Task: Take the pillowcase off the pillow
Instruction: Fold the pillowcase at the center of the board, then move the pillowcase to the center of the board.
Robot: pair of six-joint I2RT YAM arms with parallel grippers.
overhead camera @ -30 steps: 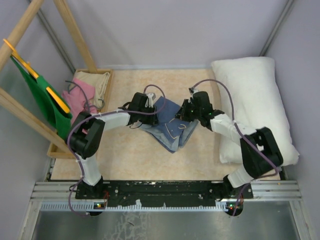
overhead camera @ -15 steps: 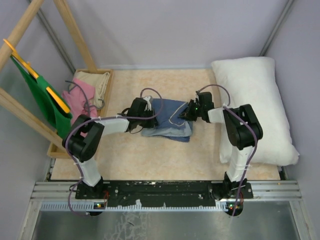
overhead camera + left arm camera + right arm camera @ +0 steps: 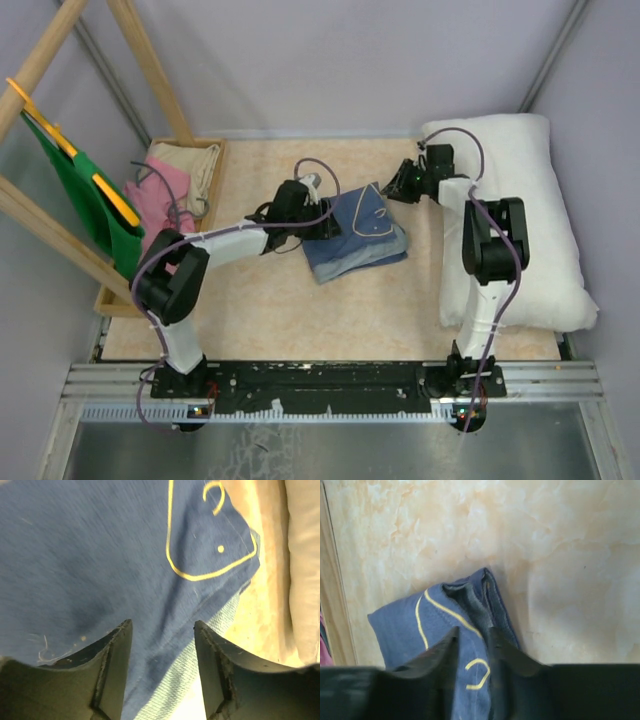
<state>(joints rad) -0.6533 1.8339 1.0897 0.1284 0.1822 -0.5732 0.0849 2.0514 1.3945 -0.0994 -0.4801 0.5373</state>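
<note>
On table [image 3: 270,310], pillowcase [image 3: 360,235] (off pillow [image 3: 520,190]), left hand [image 3: 162,625] open over it, right hand [image 3: 472,632] barely parted

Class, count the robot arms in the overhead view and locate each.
2. The left arm reaches the left edge of the pillowcase; the right arm extends along the pillow. None seems hidden.

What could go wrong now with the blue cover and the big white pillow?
The left pincer stands open right over the folded pillowcase; closing could snag it and spoil the fold. The right pincer sits beside the pillowcase's corner, and its arm passes over the pillow, so swinging back might drag either one.
</note>
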